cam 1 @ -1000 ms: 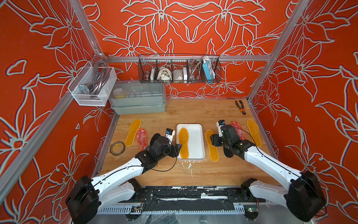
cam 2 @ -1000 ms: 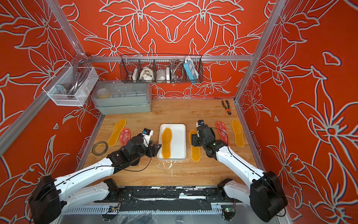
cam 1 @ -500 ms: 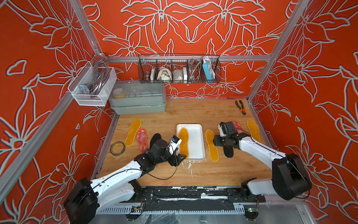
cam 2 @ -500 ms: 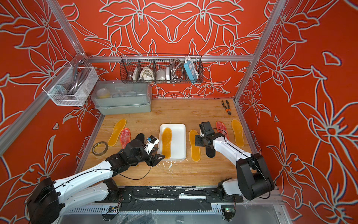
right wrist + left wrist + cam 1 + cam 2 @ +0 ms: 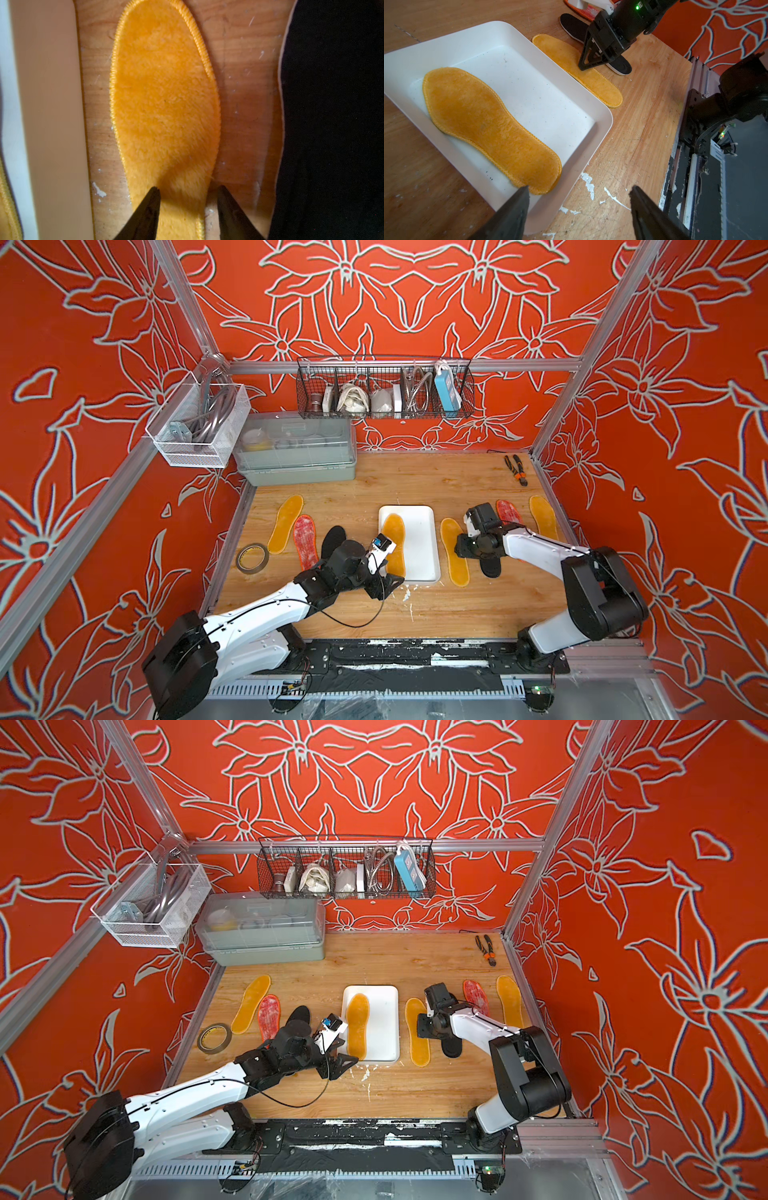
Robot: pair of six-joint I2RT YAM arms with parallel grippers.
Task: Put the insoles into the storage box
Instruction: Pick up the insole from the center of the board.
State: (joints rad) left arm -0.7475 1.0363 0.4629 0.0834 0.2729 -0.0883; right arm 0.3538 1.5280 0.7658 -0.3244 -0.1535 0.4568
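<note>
one amber insole (image 5: 394,543) lies flat in the white storage box (image 5: 422,531), the rest on the wooden table (image 5: 457,614) to either side. the left gripper (image 5: 579,191) hangs at the box's near corner, fingers spread wide and empty. the right gripper (image 5: 188,189) sits low over a second amber insole (image 5: 166,93) just beside the box, fingers parted, one tip on it and one off its edge.

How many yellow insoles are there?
4. The first insole lies in the white tray, the second insole on the table just right of it, the third insole at the far left, the fourth insole at the far right. Others may be hidden.
</note>
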